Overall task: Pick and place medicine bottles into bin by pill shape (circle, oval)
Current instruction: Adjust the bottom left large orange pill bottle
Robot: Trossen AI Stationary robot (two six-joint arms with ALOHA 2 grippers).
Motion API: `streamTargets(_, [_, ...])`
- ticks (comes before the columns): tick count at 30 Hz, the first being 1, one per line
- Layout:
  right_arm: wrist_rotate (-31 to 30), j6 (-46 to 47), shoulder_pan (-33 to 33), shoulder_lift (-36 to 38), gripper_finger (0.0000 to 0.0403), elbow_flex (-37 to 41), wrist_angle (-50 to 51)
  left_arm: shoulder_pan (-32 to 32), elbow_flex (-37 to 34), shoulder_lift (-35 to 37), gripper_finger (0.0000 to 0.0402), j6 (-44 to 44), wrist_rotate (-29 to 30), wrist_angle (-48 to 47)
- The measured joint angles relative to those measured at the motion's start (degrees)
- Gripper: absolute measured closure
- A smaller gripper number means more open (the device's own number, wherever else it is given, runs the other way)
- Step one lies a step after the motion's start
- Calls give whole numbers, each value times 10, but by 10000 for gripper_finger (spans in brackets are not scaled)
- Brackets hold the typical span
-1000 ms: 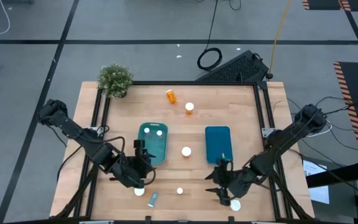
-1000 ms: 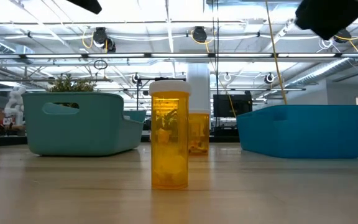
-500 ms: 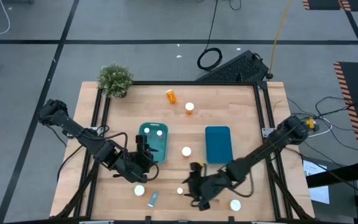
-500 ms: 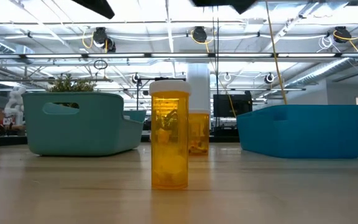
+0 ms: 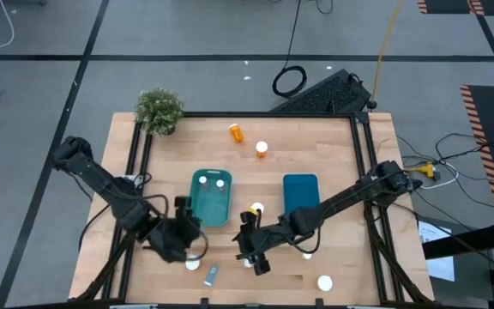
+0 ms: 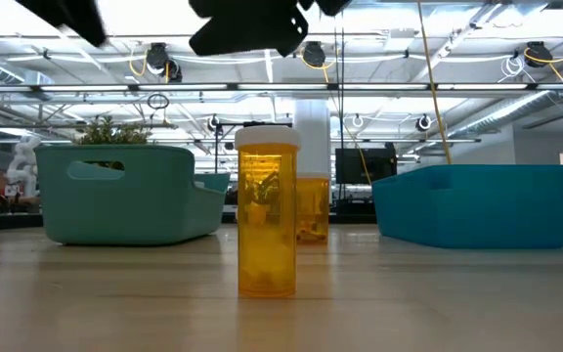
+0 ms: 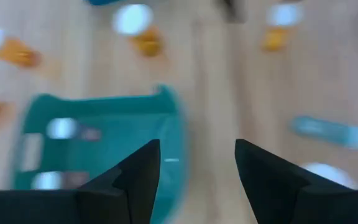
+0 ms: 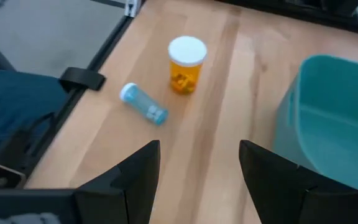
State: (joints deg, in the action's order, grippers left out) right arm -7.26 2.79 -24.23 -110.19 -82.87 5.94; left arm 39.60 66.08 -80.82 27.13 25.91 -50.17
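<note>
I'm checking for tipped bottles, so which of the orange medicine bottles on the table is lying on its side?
The orange bottle at the far edge, nearest the potted plant, lies on its side showing its orange length. The other bottles stand upright, showing their round white caps from above.

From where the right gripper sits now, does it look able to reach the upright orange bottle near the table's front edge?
Probably yes: the right gripper is open, and the upright orange bottle stands ahead of it on bare wood, with only the small blue vial lying to one side.

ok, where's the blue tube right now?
High view: the blue tube lies flat at the table's front edge, left of centre, beside a white-capped bottle and just below the left claw.
</note>
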Motion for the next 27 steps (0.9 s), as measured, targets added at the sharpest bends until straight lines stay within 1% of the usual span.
streamTargets(3, [1, -14, -1, 0, 191, 0, -3, 34, 0, -1, 190, 28, -36, 29])
streamTargets(5, [1, -20, -3, 0, 190, 0, -6, 56, 0, -6, 190, 41, -42, 60])
streamTargets(10, [0, -22, -2, 0, 190, 0, 2, 91, 1, -49, 190, 29, -73, 122])
streamTargets(13, [0, -31, -2, 0, 190, 1, 8, 93, 1, -76, 190, 37, -97, 139])
streamTargets(20, [-1, -59, -2, 1, 190, 1, 22, 92, 11, -116, 190, 26, -111, 160])
streamTargets(24, [-1, -72, -2, 11, 190, 1, 34, 90, 36, -143, 190, 18, -111, 142])
streamTargets(27, [-1, -75, -2, 19, 190, 1, 41, 89, 39, -155, 190, 19, -111, 131])
